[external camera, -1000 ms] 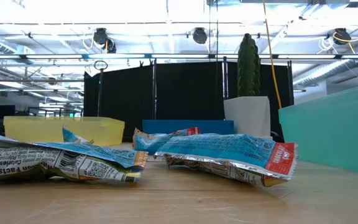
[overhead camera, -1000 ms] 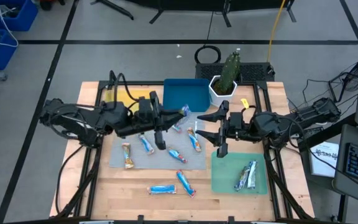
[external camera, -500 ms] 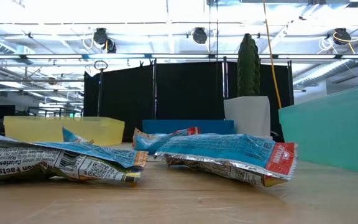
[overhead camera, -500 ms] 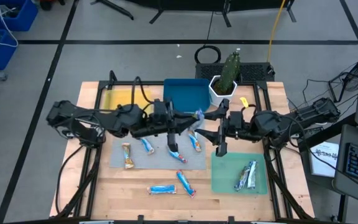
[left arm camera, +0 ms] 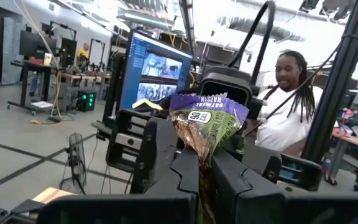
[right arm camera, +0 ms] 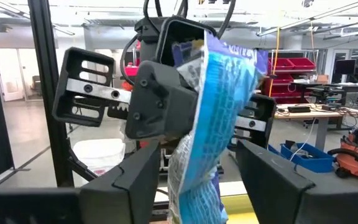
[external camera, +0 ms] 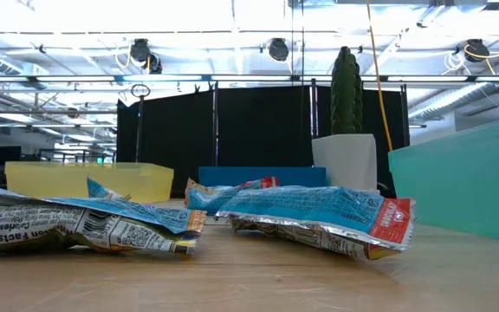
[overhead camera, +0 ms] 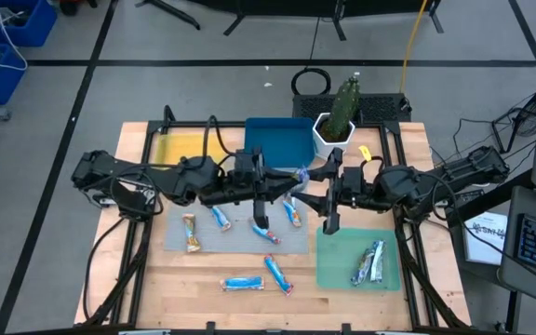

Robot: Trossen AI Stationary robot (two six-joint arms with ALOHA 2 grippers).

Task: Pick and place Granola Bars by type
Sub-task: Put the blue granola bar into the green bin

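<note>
Two level tools nose to nose, granola bar between.

Overhead, table-level and seemingly face-to-face wrist cameras.

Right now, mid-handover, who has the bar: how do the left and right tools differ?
The left tool is shut on the granola bar; the right tool stands open. The left tool's fingers pinch the wrapper; the right tool's flank it, unclamped. Both meet above the middle of the table.
</note>
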